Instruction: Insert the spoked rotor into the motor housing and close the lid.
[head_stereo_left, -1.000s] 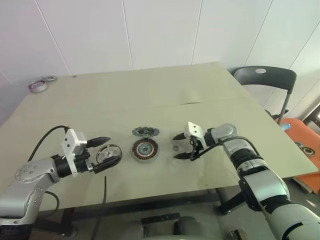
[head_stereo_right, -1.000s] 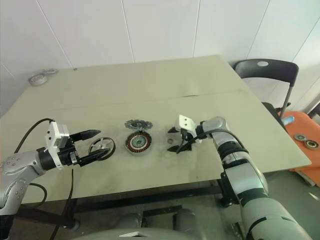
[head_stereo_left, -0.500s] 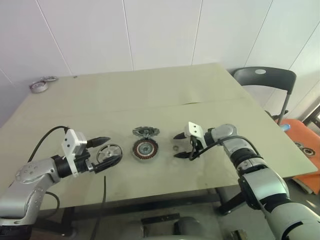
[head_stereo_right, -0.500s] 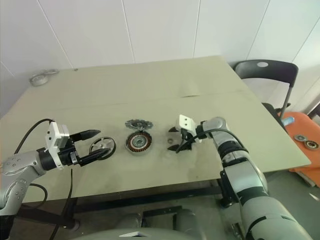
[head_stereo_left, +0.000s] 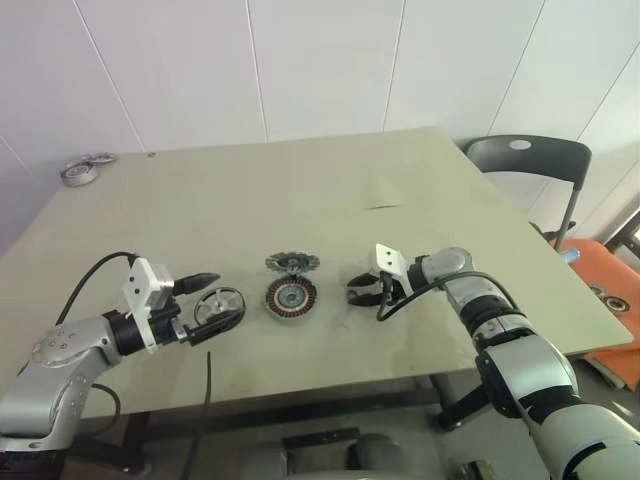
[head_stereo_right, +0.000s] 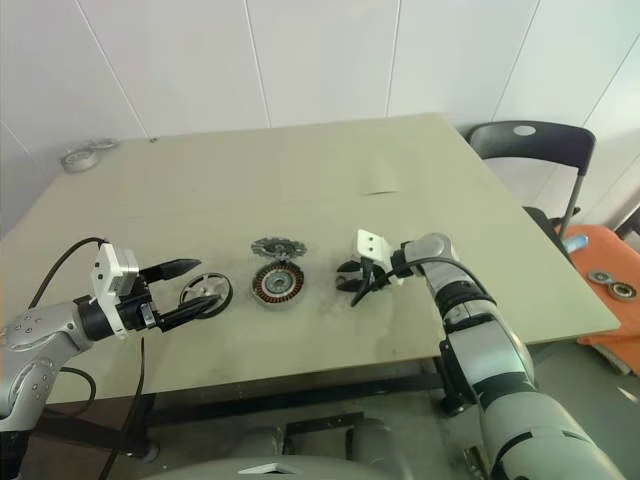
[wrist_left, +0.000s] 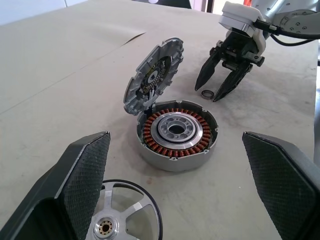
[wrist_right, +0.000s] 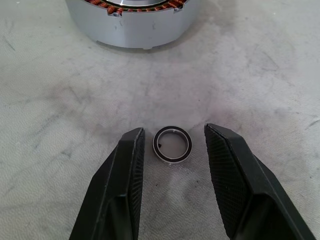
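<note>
1. Nearest us, the left gripper (head_stereo_left: 208, 303) has its fingers spread wide, one on each side of the spoked rotor (head_stereo_left: 218, 305), which lies flat on the table (head_stereo_left: 300, 190) with nothing clamped.
2. Just right of the rotor sits the motor housing (wrist_left: 177, 134), copper windings showing, its hinged lid (wrist_left: 152, 75) propped upright at the far edge.
3. Further right, the right gripper (wrist_right: 173, 178) is low on the table, its fingers (wrist_right: 125, 170) part-closed around a small bearing ring (wrist_right: 172, 144), gaps visible on both sides, not touching.
4. Far left corner: round metal parts (head_stereo_left: 80, 170). A chair (head_stereo_left: 527, 165) stands beyond the right edge.
</note>
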